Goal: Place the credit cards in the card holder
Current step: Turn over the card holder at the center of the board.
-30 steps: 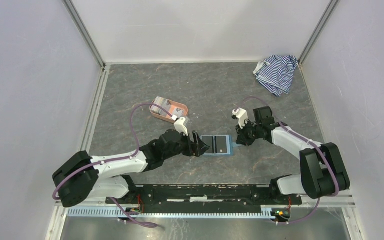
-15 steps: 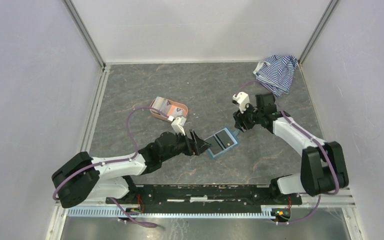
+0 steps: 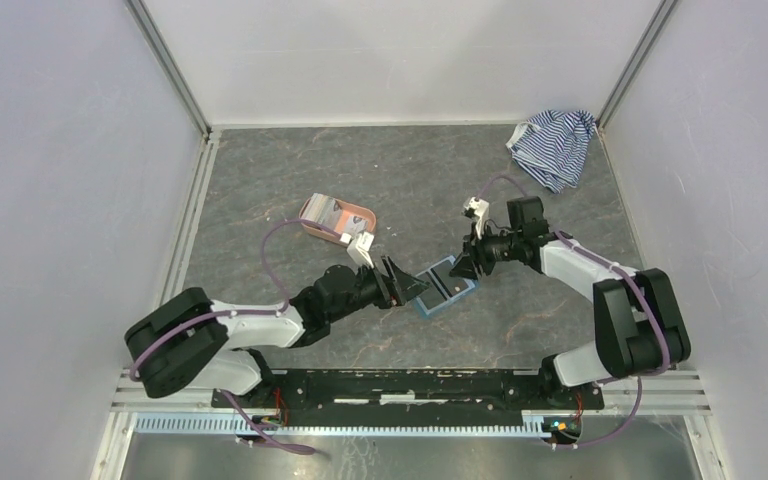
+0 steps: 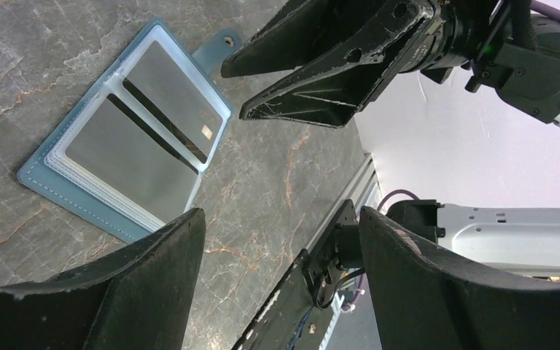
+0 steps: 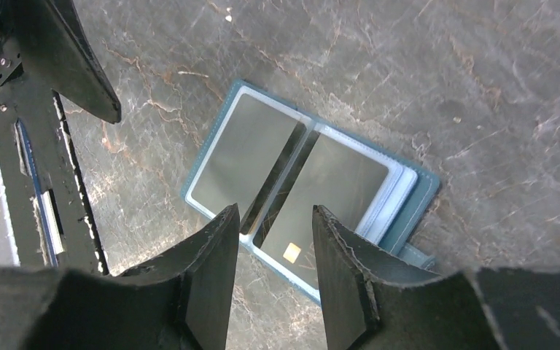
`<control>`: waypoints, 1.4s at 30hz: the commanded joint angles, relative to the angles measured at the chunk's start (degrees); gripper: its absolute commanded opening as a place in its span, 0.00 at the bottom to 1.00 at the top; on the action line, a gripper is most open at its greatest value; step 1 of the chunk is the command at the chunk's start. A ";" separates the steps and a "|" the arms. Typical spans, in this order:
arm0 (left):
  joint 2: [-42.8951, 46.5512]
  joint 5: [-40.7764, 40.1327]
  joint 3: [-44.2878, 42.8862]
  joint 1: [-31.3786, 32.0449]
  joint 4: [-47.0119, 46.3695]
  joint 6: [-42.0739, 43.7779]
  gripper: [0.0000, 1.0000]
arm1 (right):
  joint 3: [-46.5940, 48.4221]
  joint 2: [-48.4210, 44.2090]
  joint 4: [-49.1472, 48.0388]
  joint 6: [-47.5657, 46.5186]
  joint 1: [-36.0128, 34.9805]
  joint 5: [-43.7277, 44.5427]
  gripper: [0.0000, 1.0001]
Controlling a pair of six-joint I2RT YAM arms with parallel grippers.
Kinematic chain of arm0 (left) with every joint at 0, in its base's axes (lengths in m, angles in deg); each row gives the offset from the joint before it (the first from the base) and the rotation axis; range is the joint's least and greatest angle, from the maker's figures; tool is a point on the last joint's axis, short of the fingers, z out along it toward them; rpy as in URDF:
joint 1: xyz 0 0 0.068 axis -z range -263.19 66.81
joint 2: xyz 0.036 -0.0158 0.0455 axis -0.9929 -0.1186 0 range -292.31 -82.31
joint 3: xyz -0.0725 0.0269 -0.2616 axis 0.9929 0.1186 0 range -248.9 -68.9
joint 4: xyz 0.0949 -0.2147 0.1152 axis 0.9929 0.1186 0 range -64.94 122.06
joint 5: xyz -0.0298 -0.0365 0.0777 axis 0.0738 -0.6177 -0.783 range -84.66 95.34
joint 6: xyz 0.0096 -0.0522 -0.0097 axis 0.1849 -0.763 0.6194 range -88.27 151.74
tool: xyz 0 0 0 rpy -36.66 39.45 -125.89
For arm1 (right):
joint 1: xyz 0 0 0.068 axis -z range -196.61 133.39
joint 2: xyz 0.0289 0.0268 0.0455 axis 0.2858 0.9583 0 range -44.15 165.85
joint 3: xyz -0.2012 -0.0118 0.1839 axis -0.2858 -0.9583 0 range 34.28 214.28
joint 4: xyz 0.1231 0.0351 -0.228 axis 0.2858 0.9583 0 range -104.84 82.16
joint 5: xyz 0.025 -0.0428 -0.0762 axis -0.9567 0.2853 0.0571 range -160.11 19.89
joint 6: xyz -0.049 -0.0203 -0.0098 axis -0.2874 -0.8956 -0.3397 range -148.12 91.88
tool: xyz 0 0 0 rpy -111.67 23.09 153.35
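Your right hand (image 5: 274,215) hovers part-open and empty over the open card holder (image 5: 419,195) on the worktop (image 5: 481,73); lower gently and push the chip card (image 5: 335,189) fully into its sleeve.

Stitched teal card holder (image 5: 339,182) with glossy clear-plastic inside; matt, veined stone-look table (image 5: 481,87); striped cloth (image 3: 552,145)

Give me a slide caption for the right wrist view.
Right gripper, jaws apart, poised over the open card holder with two credit cards in its sleeves.
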 commanded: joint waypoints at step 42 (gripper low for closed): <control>-27.43 0.03 -18.23 -1.92 4.23 -2.13 0.65 | 3.44 10.14 3.40 0.52 1.81 7.34 0.50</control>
